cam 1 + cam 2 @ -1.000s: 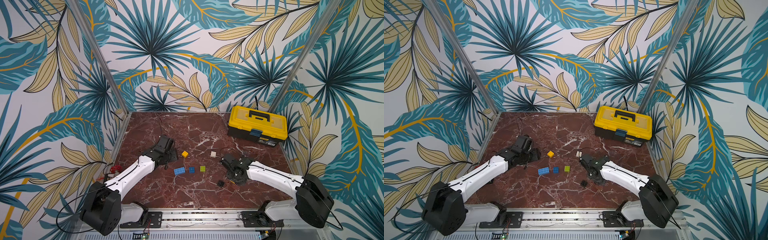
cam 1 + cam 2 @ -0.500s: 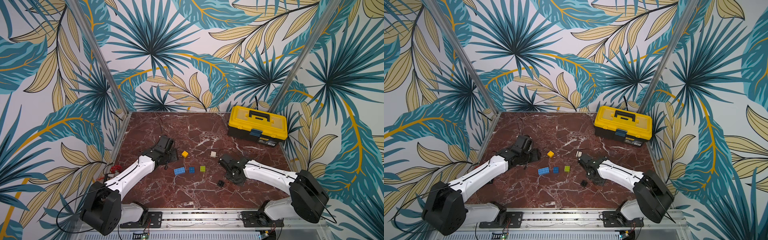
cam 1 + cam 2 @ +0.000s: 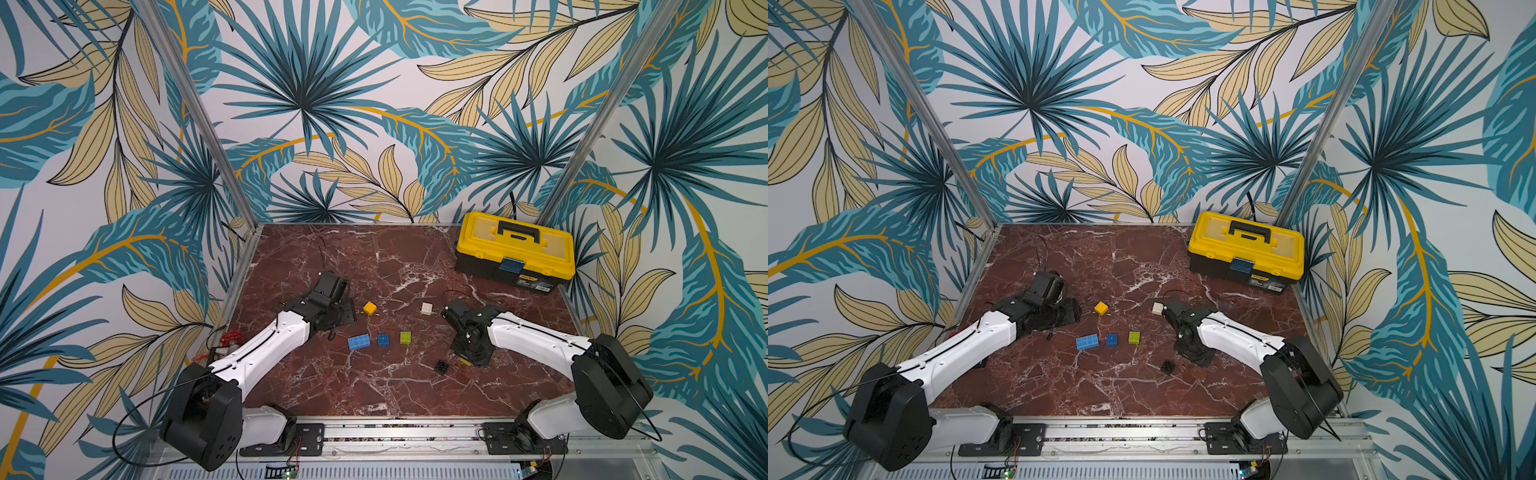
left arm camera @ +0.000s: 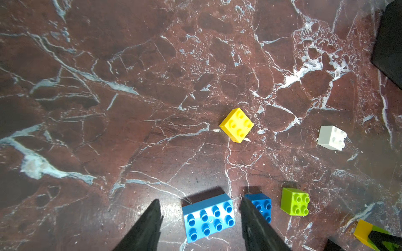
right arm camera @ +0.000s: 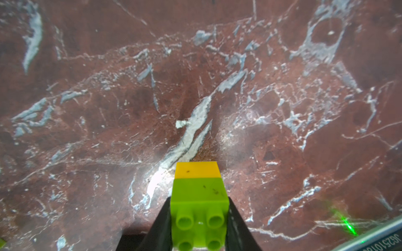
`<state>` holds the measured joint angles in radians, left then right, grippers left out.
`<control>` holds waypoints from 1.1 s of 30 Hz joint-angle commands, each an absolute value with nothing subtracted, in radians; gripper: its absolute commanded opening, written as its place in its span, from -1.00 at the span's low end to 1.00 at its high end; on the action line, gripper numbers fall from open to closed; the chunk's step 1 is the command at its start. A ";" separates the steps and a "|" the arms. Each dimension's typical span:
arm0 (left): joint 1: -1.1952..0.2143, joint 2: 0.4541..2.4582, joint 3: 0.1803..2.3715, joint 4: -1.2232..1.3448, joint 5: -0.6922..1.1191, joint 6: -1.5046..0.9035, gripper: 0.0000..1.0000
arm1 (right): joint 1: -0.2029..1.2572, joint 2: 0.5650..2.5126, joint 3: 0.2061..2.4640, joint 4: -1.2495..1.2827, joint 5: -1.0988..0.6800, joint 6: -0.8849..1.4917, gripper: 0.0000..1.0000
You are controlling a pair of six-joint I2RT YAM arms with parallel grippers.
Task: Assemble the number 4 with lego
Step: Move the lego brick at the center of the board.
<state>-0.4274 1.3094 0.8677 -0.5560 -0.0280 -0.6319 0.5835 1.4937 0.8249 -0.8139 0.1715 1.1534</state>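
Observation:
Loose lego lies mid-table: a yellow brick, a white one, a long light-blue one, a dark blue one, a lime green one and a black one. My left gripper hovers open; in the left wrist view the light-blue brick shows between its fingers, untouched. My right gripper is shut on a green-on-yellow stack, low over the table right of the black brick. No figure shaped like the number 4 is in view.
A yellow-and-black toolbox stands at the back right corner. A small red object sits off the table's left edge. Patterned walls close in the back and sides, and a metal rail runs along the front.
The right arm's elbow has swung slightly to the left while its gripper keeps the stack in about the same spot. The left arm and the loose bricks have not moved.

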 commanded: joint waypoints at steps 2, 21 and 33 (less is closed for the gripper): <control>-0.423 1.290 0.929 -0.589 -0.049 -0.615 0.21 | 0.550 1.733 0.725 -0.702 0.028 1.063 -0.41; -0.422 1.294 0.944 -0.601 -0.074 -0.652 0.21 | 0.545 1.765 1.194 -0.852 0.199 0.621 -0.49; -0.421 1.305 0.928 -0.599 -0.072 -0.662 0.21 | 0.506 1.961 1.263 -0.860 0.133 0.504 -0.48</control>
<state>-0.4263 1.2980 0.8993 -0.5922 -0.0643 -0.6556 0.5167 1.8816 1.2945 -0.8543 0.1600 0.5430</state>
